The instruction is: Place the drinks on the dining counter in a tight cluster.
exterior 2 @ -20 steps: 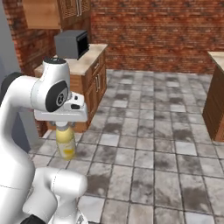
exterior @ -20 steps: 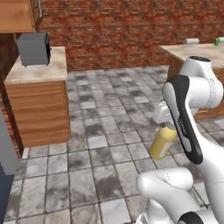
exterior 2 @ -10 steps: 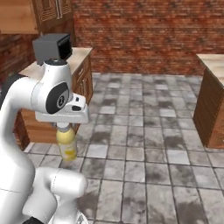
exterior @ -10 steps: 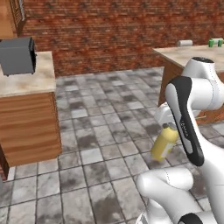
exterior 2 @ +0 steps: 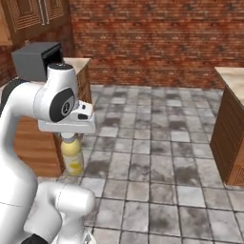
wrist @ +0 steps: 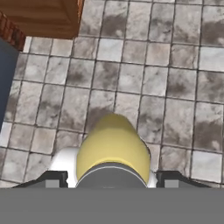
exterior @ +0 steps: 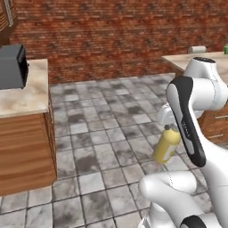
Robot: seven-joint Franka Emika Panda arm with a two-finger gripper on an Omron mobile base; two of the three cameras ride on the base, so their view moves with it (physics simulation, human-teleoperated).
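yellow juice bottle (wrist: pixel 113 148) hanging above grey floor tiles (wrist: pixel 131 78) — fingers (wrist: pixel 49 179) clamped at its grey cap (wrist: pixel 111 176)

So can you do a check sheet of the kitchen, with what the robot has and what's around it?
Surface: grey stone floor tiles under the robot; a pale counter top on a wooden cabinet.
Job's things: yellow juice bottle hangs in the air above the floor, cap up; the dining counter is at the far right of the left base view.
Clutter: a dark box-shaped appliance on the pale counter; a small green thing and a pale one on the dining counter, too small to tell.
Grippers: gripper closed on the bottle's cap end.
Cables: nothing seen.
Surroundings: red brick wall, wooden cabinets.
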